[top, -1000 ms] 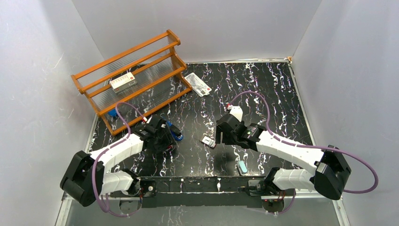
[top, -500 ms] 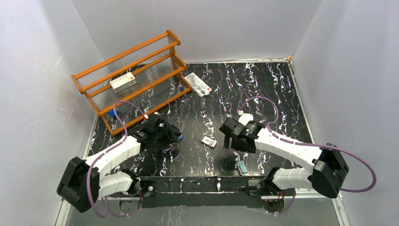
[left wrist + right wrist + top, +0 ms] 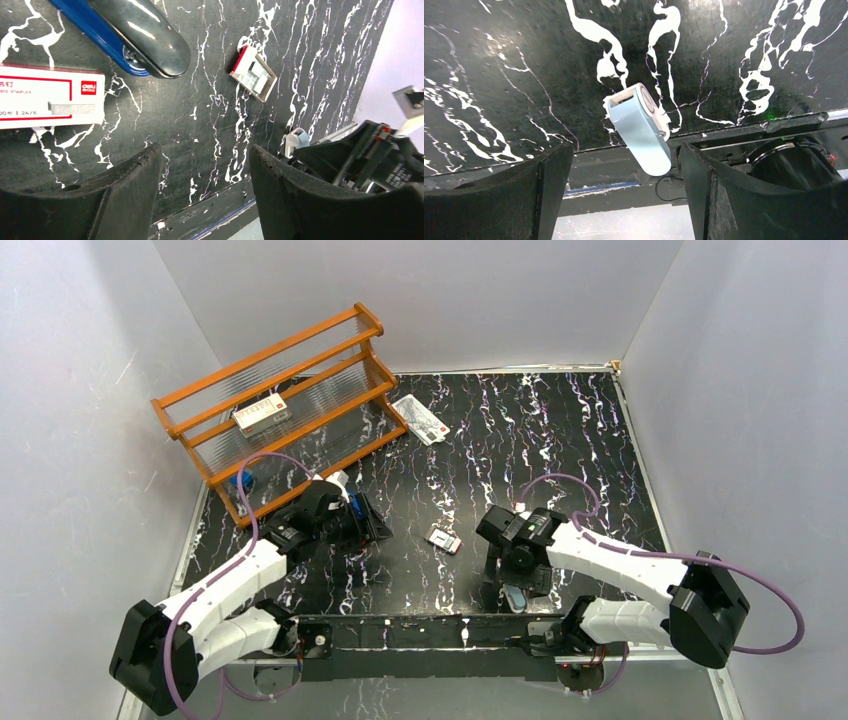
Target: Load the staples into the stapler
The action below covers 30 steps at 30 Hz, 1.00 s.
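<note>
Small tray holds silvery staples; left gripper at its nine o'clock, right gripper at four, both open, empty.

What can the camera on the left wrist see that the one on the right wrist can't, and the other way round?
Only the left wrist view shows the blue stapler, the small open tray of staples and a white box with a red border. Only the right wrist view clearly shows the right gripper, open, its fingers framing a pale blue gadget by the table's near edge. Both show that gadget, much smaller from the left, and the black marbled table.
</note>
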Each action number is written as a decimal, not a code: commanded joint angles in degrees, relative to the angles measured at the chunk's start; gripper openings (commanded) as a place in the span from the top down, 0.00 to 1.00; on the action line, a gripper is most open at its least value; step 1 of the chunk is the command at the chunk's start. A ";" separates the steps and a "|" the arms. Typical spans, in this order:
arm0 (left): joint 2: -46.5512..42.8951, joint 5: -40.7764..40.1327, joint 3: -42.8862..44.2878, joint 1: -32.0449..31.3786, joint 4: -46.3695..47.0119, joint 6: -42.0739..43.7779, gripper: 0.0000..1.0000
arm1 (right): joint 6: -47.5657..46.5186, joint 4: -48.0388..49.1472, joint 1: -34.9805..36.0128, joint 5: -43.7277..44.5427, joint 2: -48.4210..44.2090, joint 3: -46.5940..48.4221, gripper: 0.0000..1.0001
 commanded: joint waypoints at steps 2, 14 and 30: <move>0.11 3.27 -1.46 0.34 3.49 0.69 0.38 | -0.87 0.49 -0.23 -3.75 2.42 -1.81 0.18; 0.42 4.01 -2.39 0.34 4.34 1.55 0.38 | -9.37 4.65 -0.10 4.33 5.67 -2.07 0.41; -0.24 5.82 -4.04 0.27 5.85 0.88 0.37 | -7.70 18.39 -0.12 -0.82 3.83 -1.51 0.58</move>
